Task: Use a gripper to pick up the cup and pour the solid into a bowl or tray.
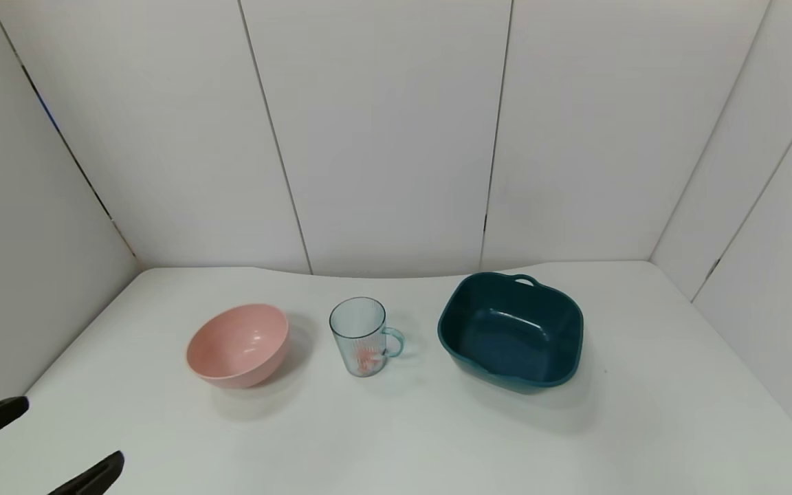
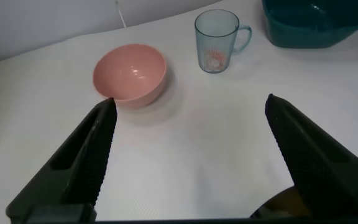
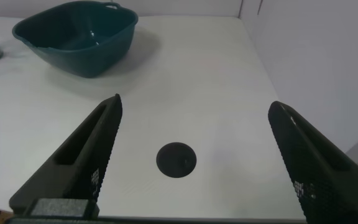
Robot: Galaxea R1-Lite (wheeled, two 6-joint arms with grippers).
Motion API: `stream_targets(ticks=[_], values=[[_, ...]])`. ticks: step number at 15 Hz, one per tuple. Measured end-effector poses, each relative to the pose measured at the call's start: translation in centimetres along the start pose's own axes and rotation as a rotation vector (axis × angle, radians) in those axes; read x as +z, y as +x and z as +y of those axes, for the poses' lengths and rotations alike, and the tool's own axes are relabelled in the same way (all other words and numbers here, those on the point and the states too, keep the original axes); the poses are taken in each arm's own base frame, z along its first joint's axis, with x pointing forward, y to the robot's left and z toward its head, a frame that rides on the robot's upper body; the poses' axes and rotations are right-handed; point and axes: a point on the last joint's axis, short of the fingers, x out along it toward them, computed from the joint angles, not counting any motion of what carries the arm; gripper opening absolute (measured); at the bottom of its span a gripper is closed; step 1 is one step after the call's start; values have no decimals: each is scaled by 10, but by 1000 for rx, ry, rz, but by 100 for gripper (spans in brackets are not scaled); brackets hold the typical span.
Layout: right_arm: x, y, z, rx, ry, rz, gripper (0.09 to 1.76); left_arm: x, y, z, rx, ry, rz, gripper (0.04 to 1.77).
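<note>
Cup (image 1: 360, 336) upright mid-desk (image 1: 396, 440) between pink bowl (image 1: 238, 344) and teal basin (image 1: 511, 330), red-white solid (image 1: 366, 360) at its bottom. Left end effector (image 1: 38, 443) wide open, empty, at near-left desk corner. Only right wrist view shows right end effector (image 3: 197, 162), wide open, empty, above a dark spot (image 3: 176, 159) near the basin.

The cup (image 1: 360, 335) stands between bowl (image 1: 236, 346) on its left and basin (image 1: 511, 331) on its right.

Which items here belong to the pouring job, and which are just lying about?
Part of the job: cup holding the red and white solid; pink bowl; left gripper, open at the table's near left corner.

Just lying about: teal basin; black disc on the table.
</note>
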Motion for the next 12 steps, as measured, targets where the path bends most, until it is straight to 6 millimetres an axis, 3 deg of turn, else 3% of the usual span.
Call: stream_targets(ticks=[4, 12], values=[[0, 0, 0, 0, 0, 3, 171, 7, 43, -1, -67, 3, 64, 172], [0, 0, 0, 0, -1, 3, 171, -4, 119, -14, -219, 4, 148, 172]])
